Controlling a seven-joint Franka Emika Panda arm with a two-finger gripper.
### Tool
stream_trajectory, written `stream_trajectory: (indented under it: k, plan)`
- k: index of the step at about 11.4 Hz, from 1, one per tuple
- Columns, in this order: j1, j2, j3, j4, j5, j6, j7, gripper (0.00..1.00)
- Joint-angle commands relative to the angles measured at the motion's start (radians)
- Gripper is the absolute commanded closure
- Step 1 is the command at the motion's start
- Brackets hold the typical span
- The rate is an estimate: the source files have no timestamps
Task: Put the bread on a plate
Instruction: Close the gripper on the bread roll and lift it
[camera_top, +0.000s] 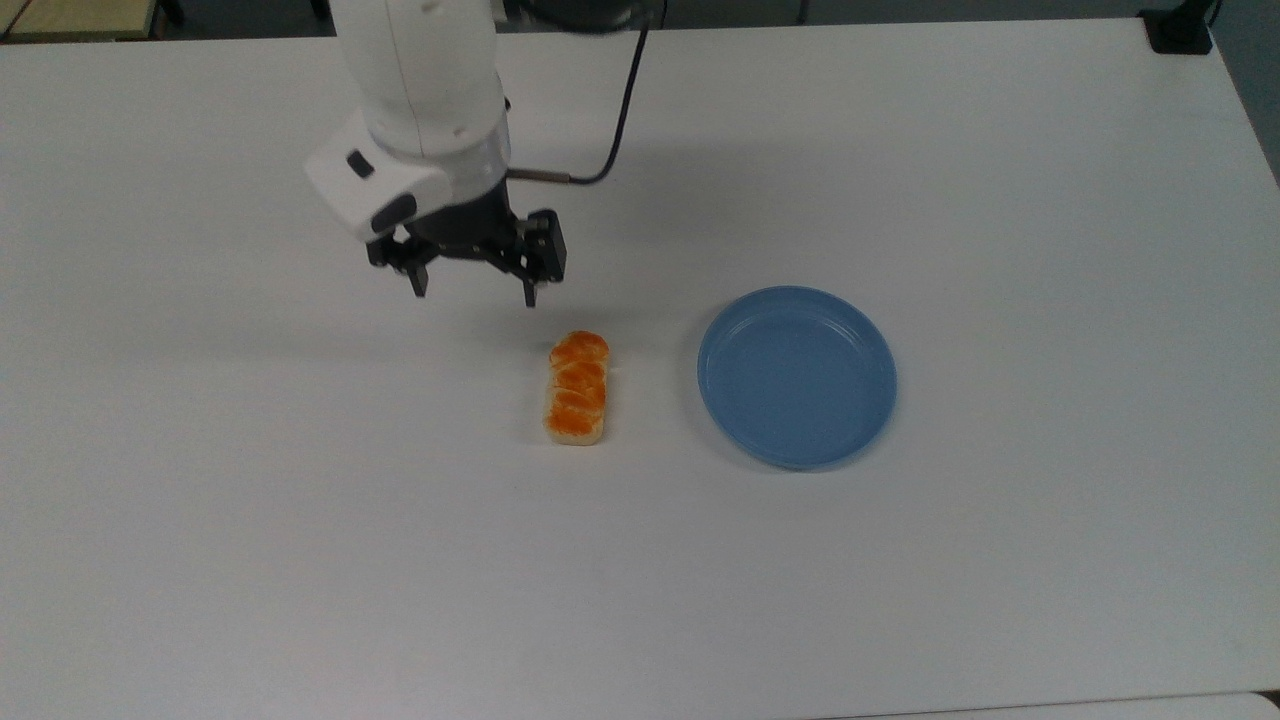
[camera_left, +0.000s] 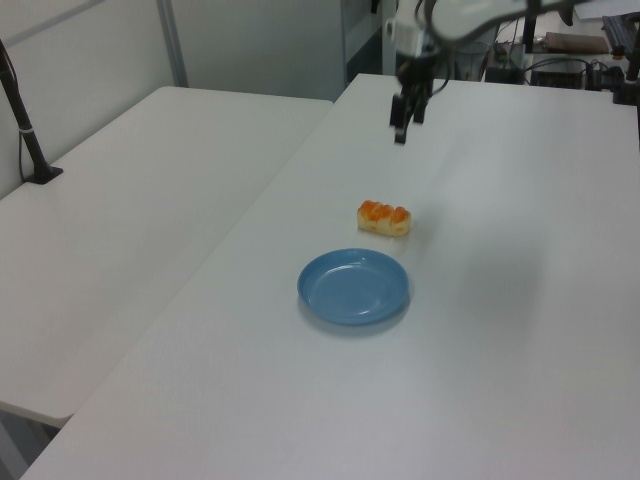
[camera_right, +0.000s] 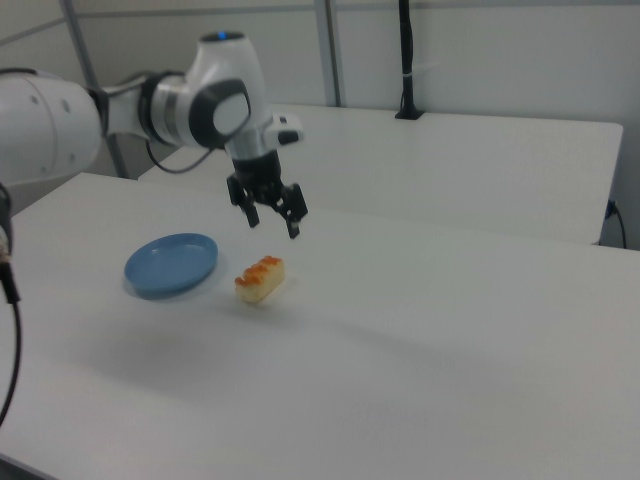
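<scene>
The bread (camera_top: 577, 388) (camera_left: 385, 217) (camera_right: 259, 279) lies flat on the white table, a small oblong loaf with a glossy orange top and pale sides. The round light-blue plate (camera_top: 796, 376) (camera_left: 353, 287) (camera_right: 171, 264) sits beside it, apart from it and with nothing on it. My gripper (camera_top: 474, 290) (camera_left: 405, 128) (camera_right: 273, 226) hangs open in the air above the table, fingers pointing down and nothing between them. In the top view it is up and to the left of the bread's near end.
A black cable (camera_top: 615, 120) runs from the white arm (camera_top: 425, 90) over the table. A black post base (camera_top: 1180, 30) stands at the top view's upper right corner. A second white table (camera_left: 120, 240) adjoins on the left view's left.
</scene>
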Motion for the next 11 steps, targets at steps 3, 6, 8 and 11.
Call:
stream_trajectory:
  k: [3, 6, 8, 11]
  plan:
    - [0.097, 0.152, -0.001, 0.003, 0.009, 0.156, 0.179, 0.00]
    - [0.122, 0.209, -0.003, 0.003, 0.000, 0.182, 0.187, 0.00]
    - [0.119, 0.215, -0.007, 0.000, -0.012, 0.181, 0.181, 0.03]
    - [0.119, 0.215, -0.008, -0.003, -0.040, 0.179, 0.173, 0.58]
